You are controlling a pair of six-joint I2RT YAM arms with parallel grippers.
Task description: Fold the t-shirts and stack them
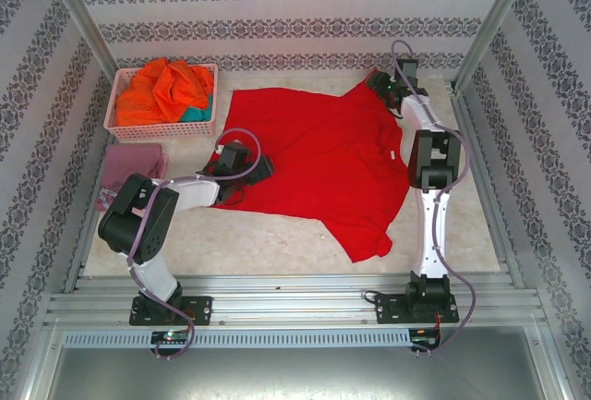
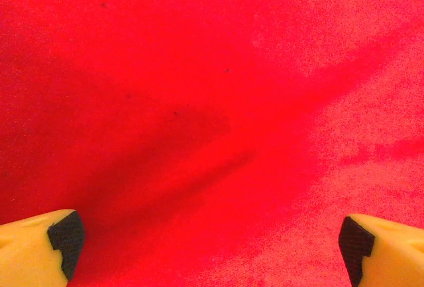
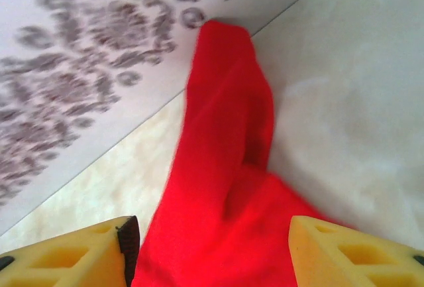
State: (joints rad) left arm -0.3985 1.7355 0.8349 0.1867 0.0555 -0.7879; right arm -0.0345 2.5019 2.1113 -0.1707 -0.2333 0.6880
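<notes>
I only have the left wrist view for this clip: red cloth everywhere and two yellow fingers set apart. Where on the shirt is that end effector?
Observer: The left end effector is at the left edge of the red t-shirt, which lies spread flat.
Operator: And the other arm?
Observer: The right end effector is at the shirt's far right sleeve, open and straddling it.
Operator: Any other shirts around?
Observer: A maroon shirt lies to the left, and orange cloth and teal cloth fill the pink basket behind it.
</notes>
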